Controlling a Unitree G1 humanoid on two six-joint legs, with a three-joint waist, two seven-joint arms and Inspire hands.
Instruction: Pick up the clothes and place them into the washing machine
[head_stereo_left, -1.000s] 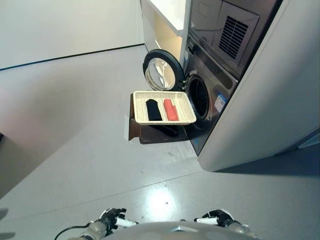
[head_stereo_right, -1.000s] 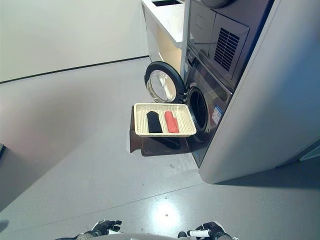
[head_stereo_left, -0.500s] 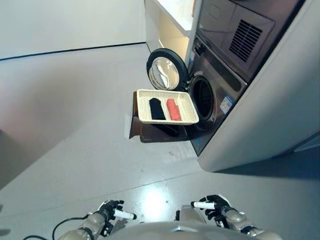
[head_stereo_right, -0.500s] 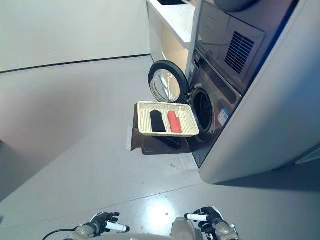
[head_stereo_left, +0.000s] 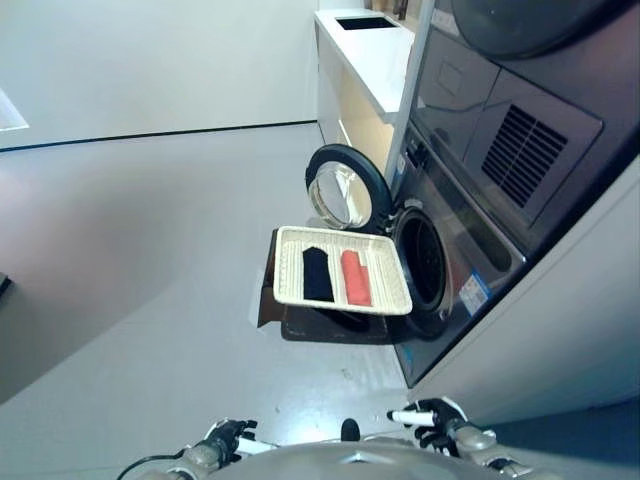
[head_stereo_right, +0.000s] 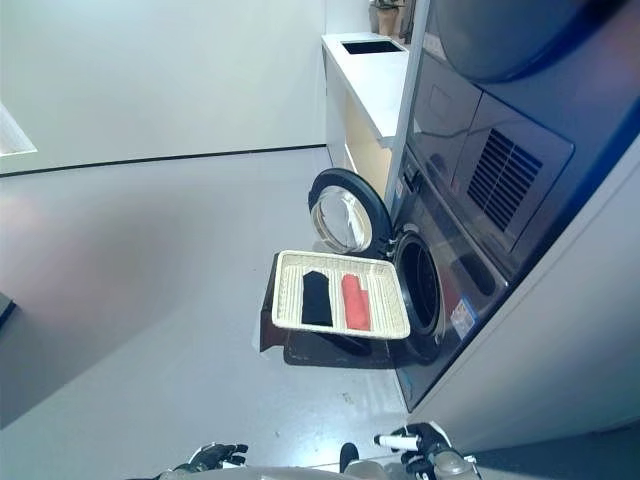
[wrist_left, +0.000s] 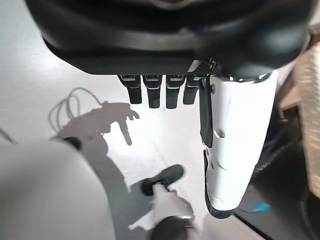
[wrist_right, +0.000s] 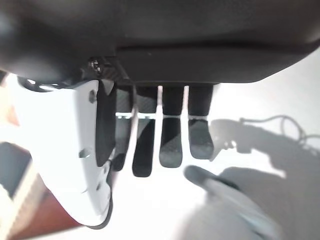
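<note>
A folded black cloth (head_stereo_left: 317, 273) and a folded red cloth (head_stereo_left: 354, 277) lie side by side in a shallow white woven basket (head_stereo_left: 289, 283). The basket rests on a dark brown stand (head_stereo_left: 270, 297) in front of the washing machine (head_stereo_left: 470, 250). The machine's round door (head_stereo_left: 345, 188) stands swung open, and the dark drum opening (head_stereo_left: 425, 262) shows behind the basket. My left hand (head_stereo_left: 226, 440) and right hand (head_stereo_left: 437, 416) hang low near the bottom edge, far from the basket, both open and empty, with fingers relaxed over bare floor in the wrist views.
A second appliance with a vent grille (head_stereo_left: 524, 150) is stacked above the washer. A white counter with a sink (head_stereo_left: 366, 45) runs along the back beside the machines. Grey floor (head_stereo_left: 140, 230) stretches to the left, up to a white wall (head_stereo_left: 150, 60).
The camera has tilted up and shifted, so the basket and machine sit lower and more central in view. The clothes and basket have not moved. Both hands stay low.
</note>
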